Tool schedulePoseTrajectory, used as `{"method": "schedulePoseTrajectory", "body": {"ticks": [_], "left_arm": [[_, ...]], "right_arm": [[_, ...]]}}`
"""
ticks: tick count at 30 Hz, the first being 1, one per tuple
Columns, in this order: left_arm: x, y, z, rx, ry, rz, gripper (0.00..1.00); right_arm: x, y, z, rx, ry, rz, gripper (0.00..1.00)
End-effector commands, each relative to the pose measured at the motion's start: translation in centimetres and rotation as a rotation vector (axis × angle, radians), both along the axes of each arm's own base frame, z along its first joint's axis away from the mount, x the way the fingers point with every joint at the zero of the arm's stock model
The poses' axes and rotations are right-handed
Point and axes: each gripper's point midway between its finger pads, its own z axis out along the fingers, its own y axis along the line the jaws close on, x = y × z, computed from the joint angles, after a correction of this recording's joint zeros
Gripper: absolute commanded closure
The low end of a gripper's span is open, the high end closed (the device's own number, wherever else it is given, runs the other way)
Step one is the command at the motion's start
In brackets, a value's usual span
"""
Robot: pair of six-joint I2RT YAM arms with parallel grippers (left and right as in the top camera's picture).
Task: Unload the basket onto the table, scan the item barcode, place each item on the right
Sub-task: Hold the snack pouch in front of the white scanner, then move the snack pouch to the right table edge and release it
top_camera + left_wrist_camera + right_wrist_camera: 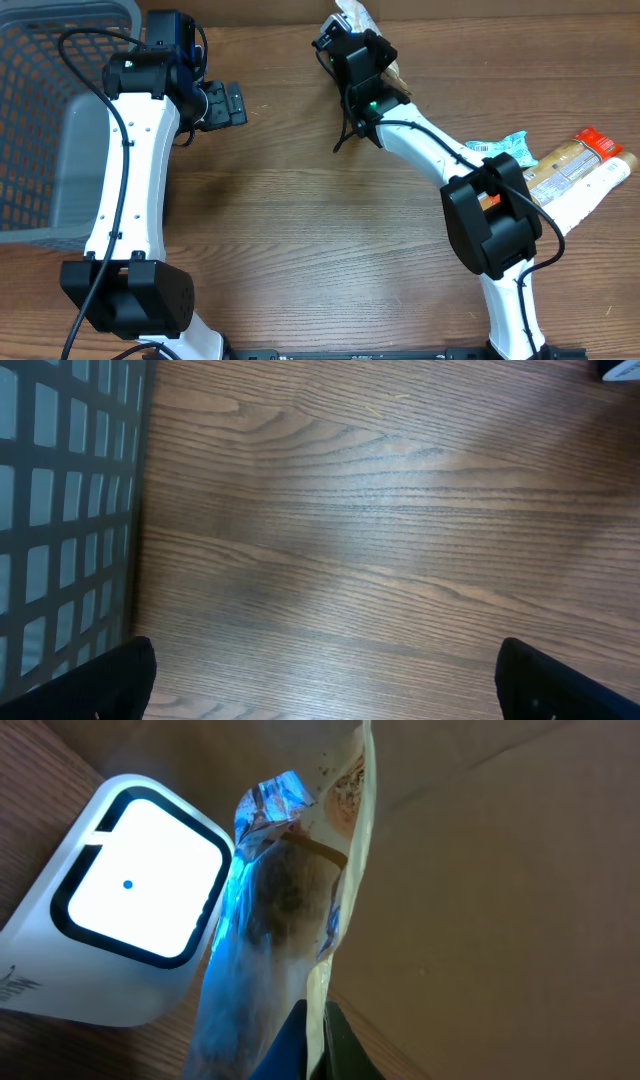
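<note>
Right gripper (318, 1045) clamped on crinkled packet (270, 920), scanner (130, 900) at its 9 o'clock. Risk: foil glare or creases likely hide the barcode, so no read. Left gripper (228, 103) wide open, empty.

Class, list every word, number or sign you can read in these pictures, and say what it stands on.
No text is readable.
Loose packets, overhead view: print too small.
Held packet in the right gripper: print blurred.
Scanner: dark marks at its corner, cut off, unreadable.
</note>
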Motion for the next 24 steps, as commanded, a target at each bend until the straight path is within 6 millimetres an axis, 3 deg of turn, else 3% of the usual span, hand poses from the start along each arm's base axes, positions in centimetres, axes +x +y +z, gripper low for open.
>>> {"method": "schedulePoseTrajectory", "body": {"ticks": [1,5,12,15,17,21,24], "left_arm": [[0.0,-0.1,-0.3,0.002,0.008,-0.021,0.0],[0.0,-0.1,-0.3,0.001,0.008,-0.021,0.0],[0.0,-0.1,-0.3,0.002,0.008,-0.021,0.0],[0.0,-0.1,-0.3,0.001,0.008,-0.021,0.0],[0.0,-0.1,-0.3,0.001,0.008,-0.021,0.0],[0.0,-0.1,-0.3,0.001,0.008,-0.021,0.0],[0.0,-0.1,-0.3,0.001,0.008,-0.021,0.0]], "right_arm": [[0.2,0.0,2.1,0.011,-0.047,-0.022,0.96],[-0.1,-0.4,3.5,0.017,-0.063,-0.031,0.96],[-2.8,-2.0,9.9,0.21,-0.106,-0.092,0.96],[-5.7,-3.2,13.2,0.357,-0.092,-0.124,0.96],[-8.0,-3.5,14.3,0.489,-0.038,-0.131,0.96],[-13.8,-3.1,14.8,0.754,0.19,-0.088,0.96],[-17.3,-5.2,14.7,0.904,0.32,-0.166,0.96]]}}
